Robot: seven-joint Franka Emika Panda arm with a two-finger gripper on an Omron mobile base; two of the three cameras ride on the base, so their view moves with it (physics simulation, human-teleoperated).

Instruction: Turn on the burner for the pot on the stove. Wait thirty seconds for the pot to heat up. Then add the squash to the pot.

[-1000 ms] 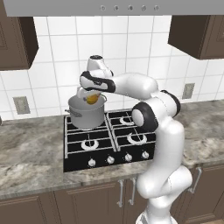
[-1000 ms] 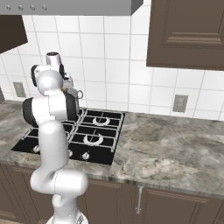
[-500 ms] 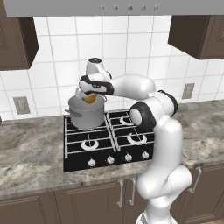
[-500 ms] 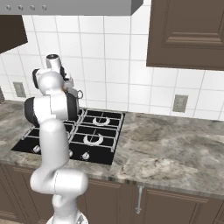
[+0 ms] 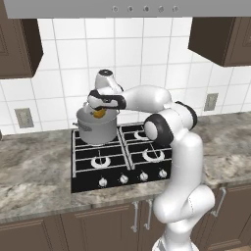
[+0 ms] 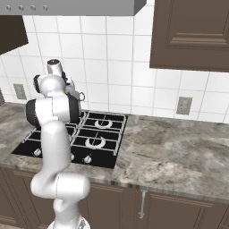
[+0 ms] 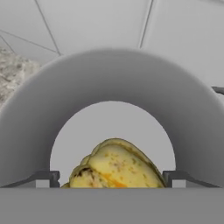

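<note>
The grey pot stands on the back left grate of the black stove, hiding the burner under it. My gripper hangs over the pot's mouth, shut on the yellow-orange squash. Looking down in the hand view, the mottled squash sits between my two dark fingertips, above the bare inside of the pot. In the right base view my arm covers most of the pot, and one loop handle pokes out.
Silver knobs run along the stove's front edge. Other burners carry nothing. Marbled counter lies on both sides, the tiled wall close behind the pot, and a range hood overhead.
The hand with the squash has edged slightly to the left over the pot. The pot and the base have not moved.
</note>
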